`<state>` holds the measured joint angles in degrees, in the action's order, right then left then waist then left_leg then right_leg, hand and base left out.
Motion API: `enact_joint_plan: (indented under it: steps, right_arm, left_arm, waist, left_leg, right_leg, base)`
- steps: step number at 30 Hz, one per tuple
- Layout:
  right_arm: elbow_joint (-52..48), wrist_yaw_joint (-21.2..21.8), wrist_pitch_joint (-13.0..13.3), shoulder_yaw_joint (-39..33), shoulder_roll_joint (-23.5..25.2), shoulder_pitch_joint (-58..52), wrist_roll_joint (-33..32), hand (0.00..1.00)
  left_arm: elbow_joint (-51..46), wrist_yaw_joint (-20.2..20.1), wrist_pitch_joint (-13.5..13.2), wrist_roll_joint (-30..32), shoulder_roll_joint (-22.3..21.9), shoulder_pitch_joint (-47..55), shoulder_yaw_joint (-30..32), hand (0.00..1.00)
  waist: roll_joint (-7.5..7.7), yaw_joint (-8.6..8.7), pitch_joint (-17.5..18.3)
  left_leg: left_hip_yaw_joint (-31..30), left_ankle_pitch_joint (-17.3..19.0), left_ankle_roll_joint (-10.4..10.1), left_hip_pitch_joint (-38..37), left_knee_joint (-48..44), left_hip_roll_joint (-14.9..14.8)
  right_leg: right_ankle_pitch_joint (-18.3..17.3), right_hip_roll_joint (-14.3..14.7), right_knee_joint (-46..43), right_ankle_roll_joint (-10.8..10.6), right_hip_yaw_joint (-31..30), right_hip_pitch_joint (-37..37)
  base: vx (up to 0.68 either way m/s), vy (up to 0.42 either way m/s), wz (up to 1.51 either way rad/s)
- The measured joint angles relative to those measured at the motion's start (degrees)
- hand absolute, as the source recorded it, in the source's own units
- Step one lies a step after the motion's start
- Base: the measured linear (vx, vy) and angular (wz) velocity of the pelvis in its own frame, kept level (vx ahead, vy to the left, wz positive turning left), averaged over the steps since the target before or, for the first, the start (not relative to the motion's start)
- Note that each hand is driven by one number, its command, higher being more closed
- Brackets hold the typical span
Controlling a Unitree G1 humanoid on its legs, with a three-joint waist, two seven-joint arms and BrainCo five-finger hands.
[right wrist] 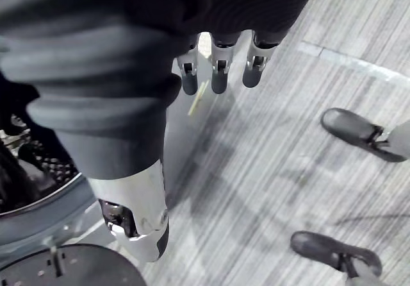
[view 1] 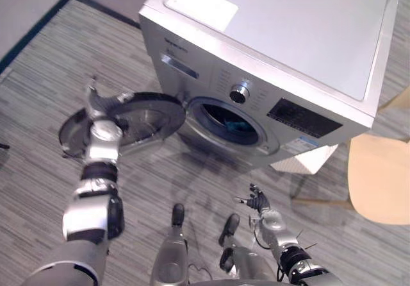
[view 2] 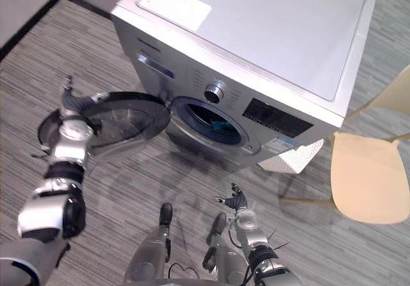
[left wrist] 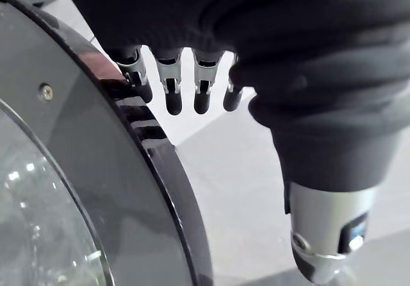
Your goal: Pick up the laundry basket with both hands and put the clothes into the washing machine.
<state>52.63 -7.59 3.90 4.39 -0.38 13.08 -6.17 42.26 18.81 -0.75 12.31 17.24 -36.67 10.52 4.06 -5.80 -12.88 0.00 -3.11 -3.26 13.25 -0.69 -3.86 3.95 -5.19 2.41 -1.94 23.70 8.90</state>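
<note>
My robot stands over the washing machine (view 1: 282, 36), whose round door (view 1: 144, 116) hangs wide open to the left. The left hand (view 1: 102, 133) is at the door's far-left edge. Its fingers (left wrist: 173, 97) are straight and spread along the dark rim (left wrist: 160, 170), curled round nothing, though I cannot tell whether they actually touch the rim. The right hand (view 1: 266, 214) hangs low and near, well clear of the machine, with its fingers loose, its thumb apart and nothing in it. The clothes (view 1: 238, 125) show as a teal bundle already inside the drum (view 1: 214, 114), just past the lip, right of the door and below the silver knob (view 1: 239, 93). A pale wooden chair (view 1: 378, 177) stands to the right on the striped floor (view 1: 38, 93). I judge the clothes soft, light and limp, likely to slump or trail over the lip, so I would push them deeper with flat fingers instead of pinching. The door looks stiff, with a smooth, glossy and probably slippery face. I would press it at the outer rim, far from the hinge, to swing it shut.
</note>
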Motion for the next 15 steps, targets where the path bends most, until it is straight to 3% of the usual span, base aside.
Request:
enact_joint_plan:
  steps: [3, 5, 7, 8, 11, 15]
  right_arm:
    - [-0.1, 0.1, -0.5, -0.1, -0.1, -1.5, 0.1, 0.0]
    - [-2.4, 0.4, -1.1, 0.3, -0.4, -3.9, 0.4, 0.0]
    - [-8.2, 2.4, 0.0, 0.3, -2.8, -10.7, 2.3, 0.0]
    - [-9.1, 5.8, 0.3, -0.2, -5.8, -13.8, 1.8, 0.0]
    - [-3.6, 8.9, 0.3, -0.6, -10.8, -15.8, 2.4, 0.0]
    - [-3.4, 8.8, 0.7, 0.3, -10.4, -14.7, 5.0, 0.0]
  left_arm:
    - [-12.4, 0.9, -2.4, -7.8, -6.2, 14.5, -8.1, 0.0]
    - [-18.3, 0.1, -3.8, -11.5, -7.7, 21.8, -13.5, 0.0]
    - [-24.5, -2.1, -5.1, -17.5, -7.9, 28.9, -18.4, 0.0]
    - [-25.9, -4.1, -5.9, -20.7, -7.7, 31.1, -21.0, 0.0]
    - [-26.0, -8.9, -5.9, -26.2, -6.4, 33.1, -28.2, 0.0]
    - [-23.3, -11.7, -4.0, -29.8, -7.4, 30.7, -31.9, 0.0]
  waist:
    - [-3.08, -0.15, 2.9]
    - [-4.13, -0.22, 3.8]
    - [-4.32, 0.43, 4.0]
    - [-4.32, 0.66, 4.2]
    - [-4.59, 2.42, 5.4]
    - [-5.52, 5.34, 6.7]
  left_leg:
    - [-1.7, -1.1, 0.9, -3.0, 3.5, 1.5]
    - [-1.3, -1.5, 1.0, -4.2, 4.3, 1.9]
    - [-1.4, -1.4, 0.9, -5.5, 4.4, 2.3]
    - [-1.3, -1.4, 0.9, -6.4, 4.4, 2.9]
    - [-0.8, -1.4, 0.9, -7.5, 4.8, 2.9]
    - [3.3, -1.1, 0.7, -8.4, 5.0, 1.8]
  right_leg:
    - [-1.7, -1.5, -1.4, -1.2, 0.1, -1.7]
    - [-2.0, -1.9, -1.4, -1.6, -0.4, -2.7]
    - [-2.6, -2.4, -1.5, -2.2, -1.5, -4.1]
    - [-2.8, -2.8, -1.6, -2.4, -2.2, -5.0]
    - [-3.5, -3.1, -2.5, -3.2, -2.8, -5.5]
    - [-3.0, -2.5, -1.9, -3.0, -6.9, -4.3]
  base:
    - [0.09, 0.091, 0.3]
    - [0.1, 0.07, 0.26]
    - [0.09, 0.051, 0.17]
    - [0.07, 0.057, 0.13]
    - [0.0, 0.042, 0.0]
    - [-0.08, -0.007, -0.53]
